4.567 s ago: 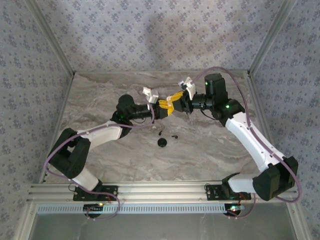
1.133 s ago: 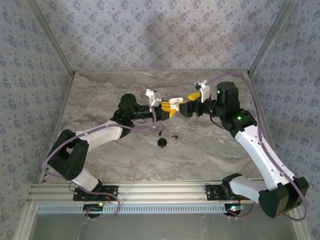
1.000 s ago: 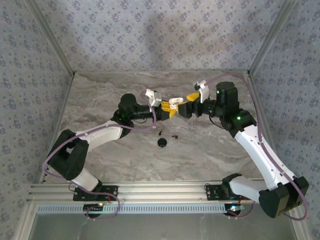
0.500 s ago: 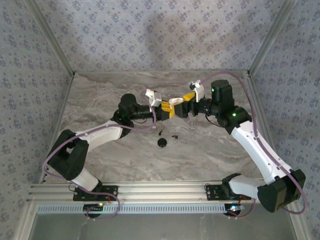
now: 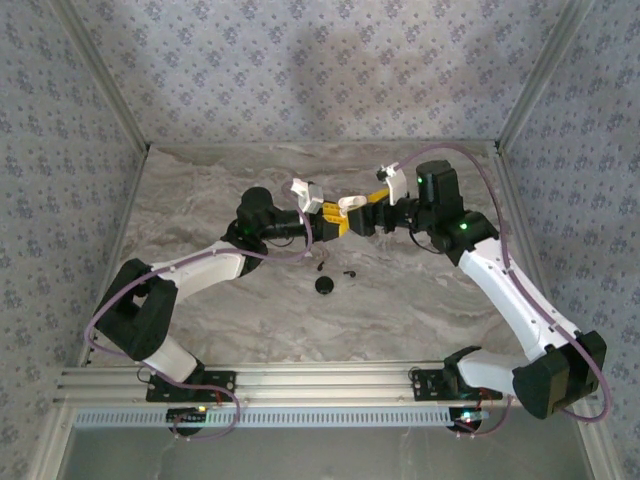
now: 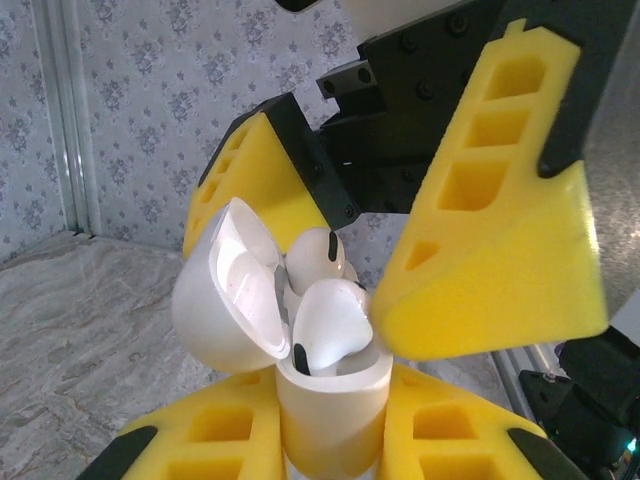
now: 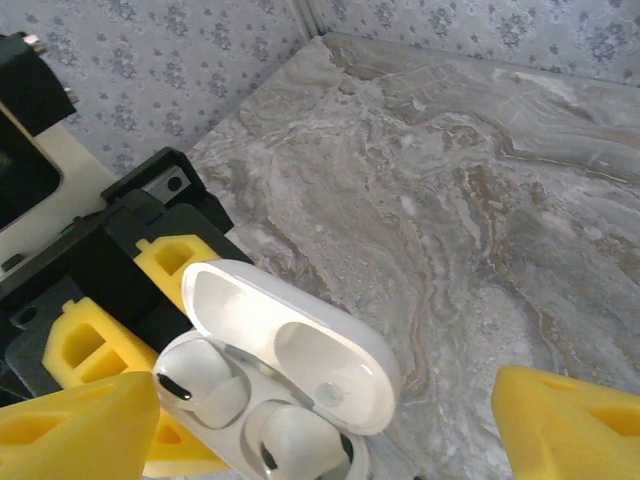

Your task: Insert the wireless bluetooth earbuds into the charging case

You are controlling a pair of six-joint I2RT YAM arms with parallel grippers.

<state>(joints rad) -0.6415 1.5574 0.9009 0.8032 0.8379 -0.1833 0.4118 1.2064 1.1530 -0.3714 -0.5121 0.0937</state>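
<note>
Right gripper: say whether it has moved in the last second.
Yes. The right gripper has shifted left, away from the back right corner of the table.

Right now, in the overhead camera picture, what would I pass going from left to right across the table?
left arm's elbow → left arm's wrist → round black thing on the table → open charging case → right arm's wrist → right arm's elbow

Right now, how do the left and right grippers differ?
The left gripper is shut on the case; the right gripper is open, holding nothing. The left fingers clamp its base; the right fingers stand wide either side of it. Both have yellow fingers and face each other.
</note>
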